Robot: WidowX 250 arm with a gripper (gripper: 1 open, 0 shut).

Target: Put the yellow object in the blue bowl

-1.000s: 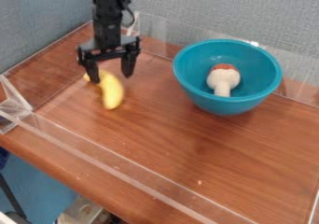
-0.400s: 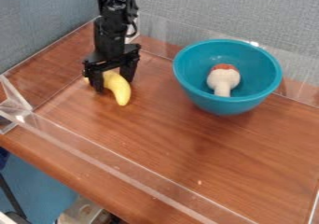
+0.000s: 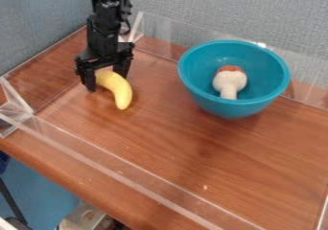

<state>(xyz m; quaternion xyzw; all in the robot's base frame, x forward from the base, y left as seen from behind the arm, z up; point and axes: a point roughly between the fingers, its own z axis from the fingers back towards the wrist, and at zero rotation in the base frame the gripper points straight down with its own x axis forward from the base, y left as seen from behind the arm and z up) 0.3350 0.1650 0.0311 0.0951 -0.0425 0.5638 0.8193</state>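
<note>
1. While your gripper (image 3: 102, 72) points down over the left rear of the table (image 3: 193, 157), its fingers are on either side of the banana.
2. You will find the banana (image 3: 119, 90) lying flat on the wood, its upper end between the two fingers; whether either finger touches it cannot be told.
3. The bowl (image 3: 233, 78) sits upright to the right of the banana, well apart from it, near the rear edge.
4. Note that the bowl is not vacant: a whitish mushroom piece (image 3: 228, 80) with a brownish-orange top lies inside it.
5. The wood between banana and bowl is bare.
6. A clear plastic wall (image 3: 77, 143) runs around the table edge, low along the front and left sides, with a raised clear corner at the far left.
7. Behind the table you have a grey-blue fabric backdrop (image 3: 218, 13); the arm rises in front of it.
</note>
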